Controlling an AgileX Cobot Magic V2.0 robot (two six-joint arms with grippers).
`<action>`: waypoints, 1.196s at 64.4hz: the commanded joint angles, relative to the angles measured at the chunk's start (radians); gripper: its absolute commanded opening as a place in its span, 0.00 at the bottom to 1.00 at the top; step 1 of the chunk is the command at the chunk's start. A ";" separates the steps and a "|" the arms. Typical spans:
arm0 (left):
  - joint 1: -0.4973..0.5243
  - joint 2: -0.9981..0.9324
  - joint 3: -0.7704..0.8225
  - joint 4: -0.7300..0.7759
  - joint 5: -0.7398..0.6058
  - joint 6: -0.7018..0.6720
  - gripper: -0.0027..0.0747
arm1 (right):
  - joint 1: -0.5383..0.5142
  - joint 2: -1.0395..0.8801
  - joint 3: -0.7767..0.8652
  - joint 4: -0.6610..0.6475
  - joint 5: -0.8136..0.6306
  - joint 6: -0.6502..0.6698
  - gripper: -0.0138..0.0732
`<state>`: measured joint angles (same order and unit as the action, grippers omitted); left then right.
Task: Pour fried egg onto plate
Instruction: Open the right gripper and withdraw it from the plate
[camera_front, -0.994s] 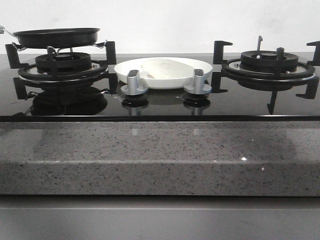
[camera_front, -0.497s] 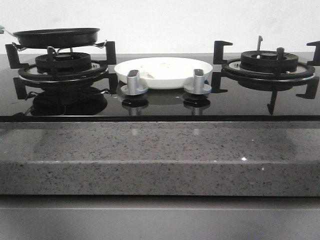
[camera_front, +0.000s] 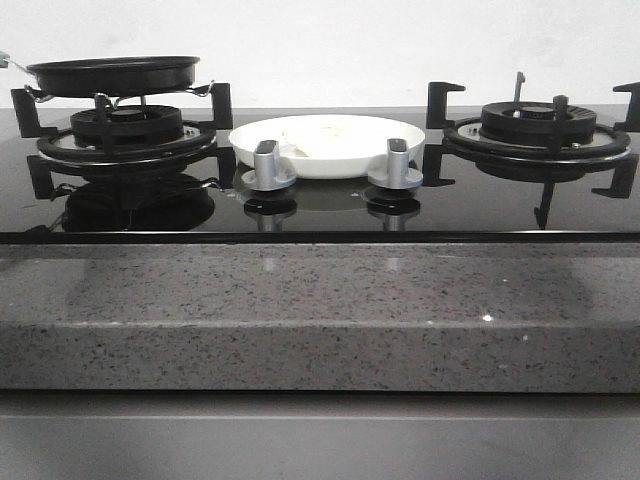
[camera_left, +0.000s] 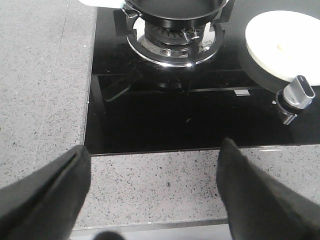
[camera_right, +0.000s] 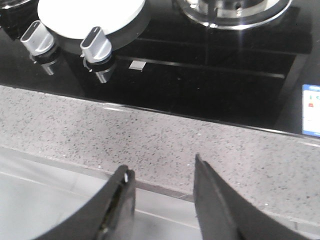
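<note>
Front view showed fried egg (camera_front: 318, 141) on plate (camera_front: 400, 158); pour looked done, left gripper (camera_left: 150, 192) and right gripper (camera_right: 162, 197) open and empty, nothing next.

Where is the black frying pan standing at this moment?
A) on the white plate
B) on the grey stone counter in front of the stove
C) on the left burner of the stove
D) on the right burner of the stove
C: in the front view the black frying pan sits on the grate of the left burner, beside the white plate; the right burner is bare.
</note>
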<state>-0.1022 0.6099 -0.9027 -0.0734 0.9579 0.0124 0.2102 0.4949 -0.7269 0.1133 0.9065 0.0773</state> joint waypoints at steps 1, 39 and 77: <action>-0.007 0.005 -0.024 -0.007 -0.065 -0.007 0.63 | -0.003 0.003 -0.022 -0.011 -0.059 -0.011 0.46; -0.007 0.005 -0.024 -0.007 -0.067 -0.007 0.01 | -0.003 0.003 -0.022 -0.012 -0.035 -0.011 0.08; 0.009 -0.177 0.210 0.013 -0.308 -0.007 0.01 | -0.003 0.003 -0.022 -0.012 -0.035 -0.011 0.08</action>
<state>-0.0982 0.4835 -0.7537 -0.0622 0.8410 0.0124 0.2102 0.4939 -0.7230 0.1083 0.9311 0.0769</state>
